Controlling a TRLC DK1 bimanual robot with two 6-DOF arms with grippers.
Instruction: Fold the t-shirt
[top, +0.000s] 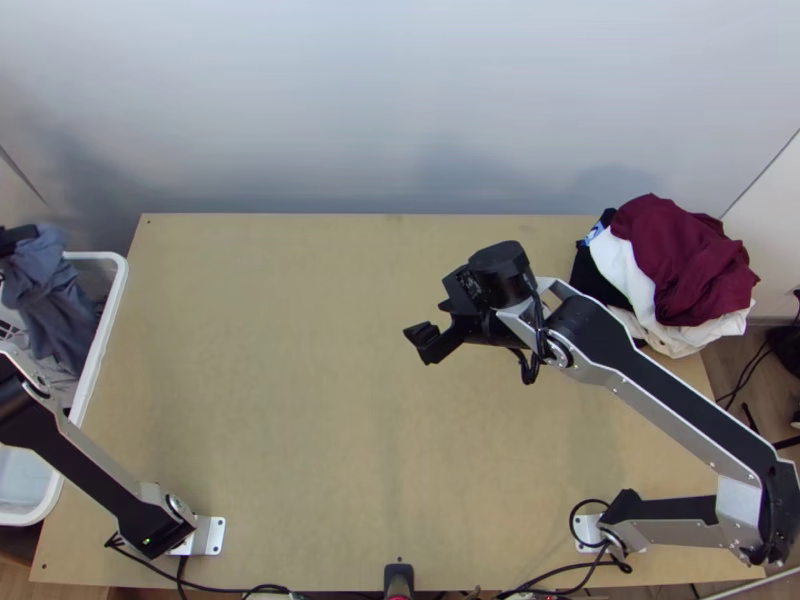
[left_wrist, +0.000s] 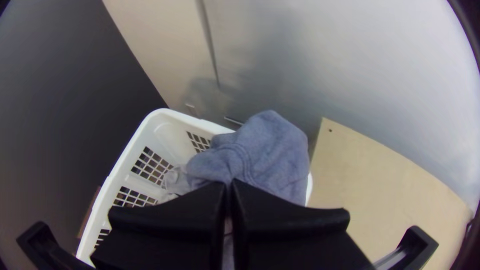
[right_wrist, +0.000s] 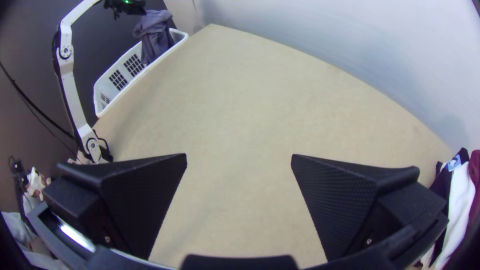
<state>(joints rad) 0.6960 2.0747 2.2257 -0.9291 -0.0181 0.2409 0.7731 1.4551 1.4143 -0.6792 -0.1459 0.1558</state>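
The left arm (top: 100, 470) rises from its base by the worktop's near left corner and slants outward across the left edge, over the white basket (top: 112, 330) standing beside that edge. At its end, the left gripper (top: 14, 238) hangs over the basket's far part, its two fingers pressed together with a blue-grey garment (top: 45, 290) pinched between them. The garment droops in a bunched, creased hank down into the basket, on the side toward the worktop (top: 270, 400); whether it is a t-shirt I cannot tell

The right arm (top: 670, 410) has its base near the near right corner. Its low link runs out to the right edge, the elbow bends there, and the long link comes back inward and away to a dark wrist. The right gripper (top: 428, 325) is poised above the worktop, a little right of its middle, pointing toward the left edge, with nothing in its widely spread fingers

At the far right corner sits a heap of maroon cloth (top: 680, 260), white cloth (top: 625, 265) and black cloth (top: 592, 278), lapping over the right edge
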